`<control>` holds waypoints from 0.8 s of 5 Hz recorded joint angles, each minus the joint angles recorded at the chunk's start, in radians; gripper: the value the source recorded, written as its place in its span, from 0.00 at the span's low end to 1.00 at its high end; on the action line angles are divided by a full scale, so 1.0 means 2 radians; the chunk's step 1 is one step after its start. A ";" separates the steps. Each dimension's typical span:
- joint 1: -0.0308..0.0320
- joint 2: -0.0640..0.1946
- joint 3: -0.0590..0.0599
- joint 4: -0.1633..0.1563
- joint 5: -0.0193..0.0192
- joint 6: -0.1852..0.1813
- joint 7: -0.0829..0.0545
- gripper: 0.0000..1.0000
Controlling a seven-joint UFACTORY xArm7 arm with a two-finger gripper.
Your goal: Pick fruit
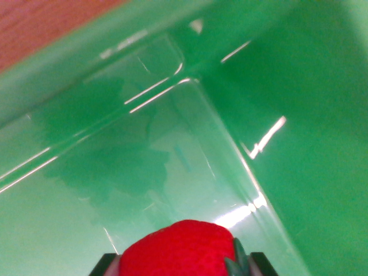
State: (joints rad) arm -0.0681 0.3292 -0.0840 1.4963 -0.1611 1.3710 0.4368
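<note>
Green plastic fills nearly the whole wrist view: a glossy bin (322,144) with a sloping wall and rounded inner corners, streaked with white glare. At the wrist view's upper left a strip of reddish-brown wooden surface (46,26) shows beyond the bin's rim. Moving rightward, the bin's floor carries a dark, ragged shadow, then the wall rises steeply on the wrist view's right.

At the bottom centre sits the strawberry (181,248), bright red, finely dimpled, with a few green leaves at its lower right. Dark finger pads (103,265) flank it on either side, so the gripper (183,265) appears to be pinching the strawberry, holding it above the bin's floor.

My judgement of the risks: the fruit looks soft and rounded, so a squeeze too hard could bruise it, while too light a hold could let it slip out between the pads. The leafy cap lies against the right pad, which may make that contact less secure. If the arm travels toward the wrist view's right, the steep wall could knock the strawberry loose.
</note>
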 joint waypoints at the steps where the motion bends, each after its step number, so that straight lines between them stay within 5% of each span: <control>1: 0.0000 0.000 0.000 0.000 0.0000 0.000 0.000 1.00; 4: 0.0009 -0.014 0.000 0.034 0.0009 0.047 -0.007 1.00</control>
State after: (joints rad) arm -0.0664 0.3021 -0.0840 1.5645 -0.1593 1.4654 0.4233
